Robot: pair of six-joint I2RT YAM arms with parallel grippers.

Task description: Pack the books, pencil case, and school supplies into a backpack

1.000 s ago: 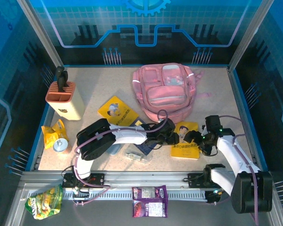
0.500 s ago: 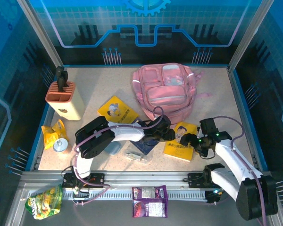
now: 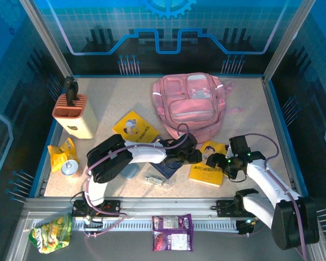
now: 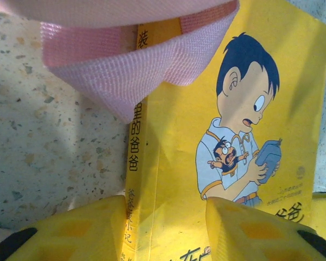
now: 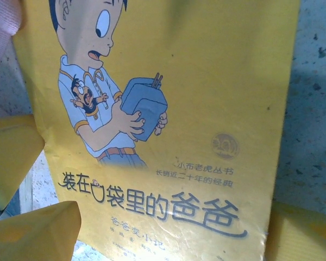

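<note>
Where left claw [image 4: 163, 211] hovers, yellow book [image 4: 206, 109] just beneath

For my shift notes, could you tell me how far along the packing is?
Done: nothing visibly inside the backpack. In hand: left claw and right claw, both open, over one yellow book. Left: that book, the other yellow book, navy book, pencil case and supply item, on the table.
</note>
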